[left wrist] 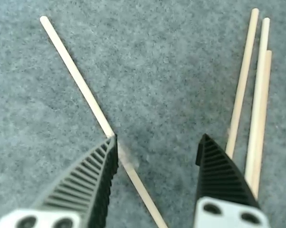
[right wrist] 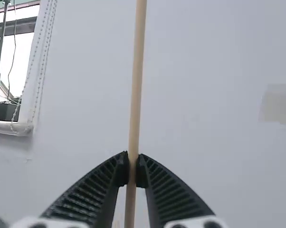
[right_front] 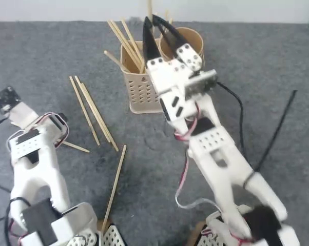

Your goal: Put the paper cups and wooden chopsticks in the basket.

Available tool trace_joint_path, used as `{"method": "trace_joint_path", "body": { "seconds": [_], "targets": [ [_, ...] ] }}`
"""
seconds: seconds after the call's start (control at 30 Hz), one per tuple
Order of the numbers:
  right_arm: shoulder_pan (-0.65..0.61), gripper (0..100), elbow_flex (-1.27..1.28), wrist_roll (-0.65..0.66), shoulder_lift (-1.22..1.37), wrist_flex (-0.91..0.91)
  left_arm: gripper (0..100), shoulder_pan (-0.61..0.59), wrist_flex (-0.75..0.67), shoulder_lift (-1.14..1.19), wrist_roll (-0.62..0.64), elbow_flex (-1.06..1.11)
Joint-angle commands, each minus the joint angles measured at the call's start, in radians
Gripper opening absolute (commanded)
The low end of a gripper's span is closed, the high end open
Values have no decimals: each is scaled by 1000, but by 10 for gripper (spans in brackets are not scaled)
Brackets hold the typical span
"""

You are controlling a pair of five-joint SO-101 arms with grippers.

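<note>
Your right gripper (right wrist: 132,161) is clamped tight on a chopstick (right wrist: 138,71). The stick stands upright between the closed fingertips and reaches well past them, against a pale wall (right wrist: 204,95). In the high view that gripper (right_front: 150,20) is raised in front of the basket (right_front: 141,95) and partly hides it. A bundle of chopsticks (right_front: 126,43) leans out of the basket just beside the gripper, on the side toward your left arm. A paper cup (right_front: 191,37) stands on the gripper's other side, close against it. The arm hides its base, so you cannot tell whether it sits in the basket or just behind it. A black cable (right_front: 277,128) trails over the table well off to the right gripper's outer side.

Your left gripper (left wrist: 158,137) is spread wide and sits low over the grey table (left wrist: 171,61). A loose chopstick (left wrist: 77,76) lies slantwise on the surface. It starts well ahead of the gripper, passes right at the tip of one finger (left wrist: 98,175), and runs back under the gap. A set of three chopsticks (left wrist: 259,85) lies side by side ahead of the other finger (left wrist: 221,173), with their near ends slipping behind that finger's outer edge. A longer chopstick (right_front: 117,177) lies on the table well behind the left gripper, between the two arms.
</note>
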Motion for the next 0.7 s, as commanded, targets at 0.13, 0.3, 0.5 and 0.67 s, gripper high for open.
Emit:
{"method": "trace_joint_path", "body": {
  "seconds": [0.13,0.3,0.5,0.67],
  "targets": [
    [15,13,-147,-52,168,-31,250,3,-21,0,6,-48],
    [62,158,-163,-199,220,-22,250,3,-23,0,6,-48],
    [90,166,-157,-230,182,67,250,3,-23,2,6,-48],
    [87,166,-78,-232,-5,228,250,3,-23,2,6,-48]
  ]
}}
